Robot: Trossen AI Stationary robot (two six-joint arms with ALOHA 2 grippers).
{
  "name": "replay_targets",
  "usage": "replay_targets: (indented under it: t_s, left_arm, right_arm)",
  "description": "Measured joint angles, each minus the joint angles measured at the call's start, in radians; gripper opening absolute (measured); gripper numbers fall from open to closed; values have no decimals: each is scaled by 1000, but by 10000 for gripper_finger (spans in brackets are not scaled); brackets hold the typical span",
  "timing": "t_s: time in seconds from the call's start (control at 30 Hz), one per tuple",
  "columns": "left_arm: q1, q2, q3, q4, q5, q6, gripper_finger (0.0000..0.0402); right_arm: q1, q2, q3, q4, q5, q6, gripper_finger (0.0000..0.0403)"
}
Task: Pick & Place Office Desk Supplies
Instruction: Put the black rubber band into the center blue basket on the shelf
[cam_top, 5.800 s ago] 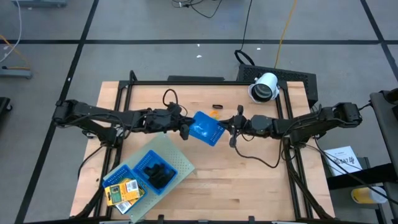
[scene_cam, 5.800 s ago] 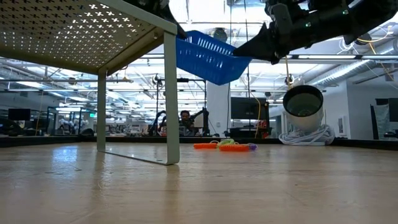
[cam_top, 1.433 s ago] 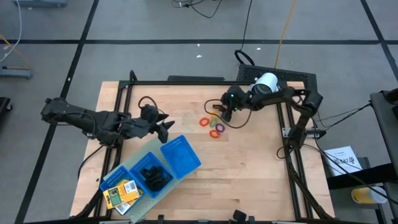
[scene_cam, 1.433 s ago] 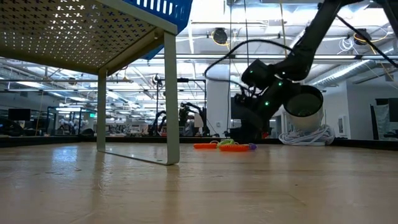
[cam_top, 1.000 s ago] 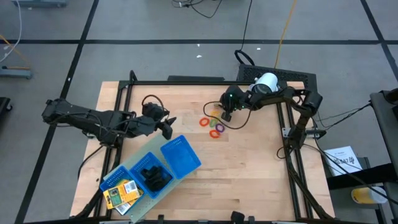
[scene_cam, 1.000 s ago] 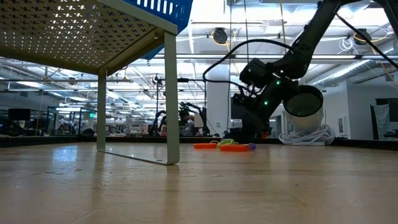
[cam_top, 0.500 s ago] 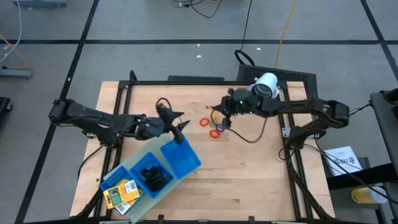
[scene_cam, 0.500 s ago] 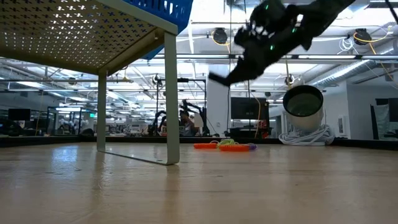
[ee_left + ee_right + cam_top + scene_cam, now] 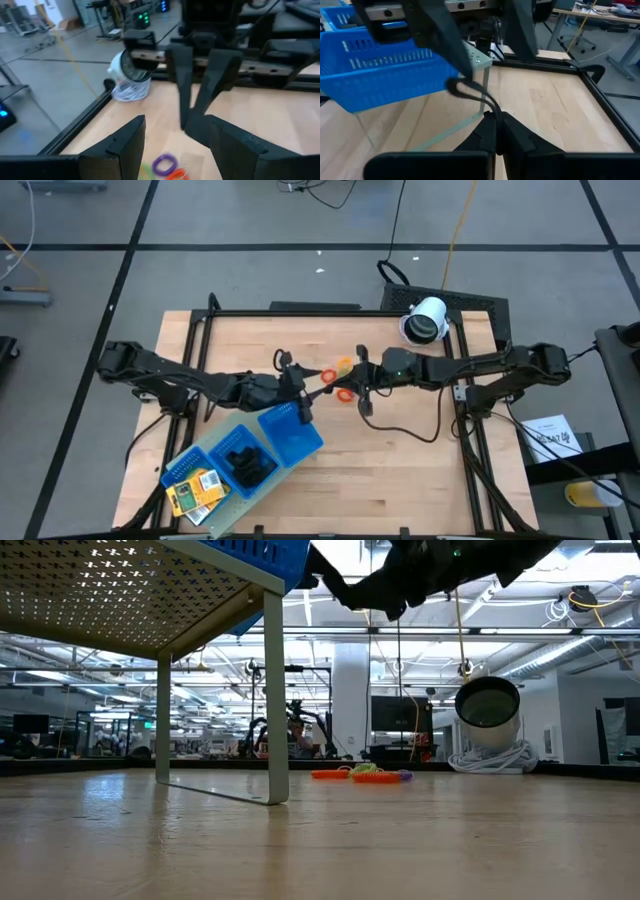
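At the near left corner of the wooden table (image 9: 400, 470), about seven o'clock from its middle, a pale perforated stand (image 9: 290, 442) carries three separate blue baskets: the yellow printed packs (image 9: 197, 487) fill the nearest basket and the black clips (image 9: 248, 462) the middle one, which only the high view reveals. The low view sees the same stand from beneath, its perforated underside (image 9: 110, 590) and legs, with a corner of a basket at its edge, and looks level past them to a flat row of coloured rings (image 9: 362, 775) lying on the wood toward the far edge. From above those rings (image 9: 337, 376) lie just past table centre, toward twelve o'clock, showing red and orange between the two grippers, partly covered by them. The left gripper (image 9: 303, 392) reaches in from nine o'clock, low over the far basket's rim, its fingers spread apart and holding nothing; its own wrist view shows the two dark fingers (image 9: 120, 145) well apart, a purple ring (image 9: 164, 163) and an orange one below them, and the other arm's gripper facing it. The right gripper (image 9: 358, 376) stretches in from three o'clock, arm nearly level, its fingertips (image 9: 495, 131) pressed together on a thin black loop. Farthest, at one o'clock, the white cylindrical device (image 9: 426, 320) lies on its side by the table's far edge.
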Motion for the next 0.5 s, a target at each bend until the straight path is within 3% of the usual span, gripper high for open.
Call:
replay_targets:
  t_s: [0.27,0.5]
  left_arm:
    - [-6,10,0,25,86,-2,214]
    - [-14,10,0,26,97,2,214]
  right_arm:
    - [-16,0,0,-11,3,0,4]
    - [-20,0,0,-1,2,0,4]
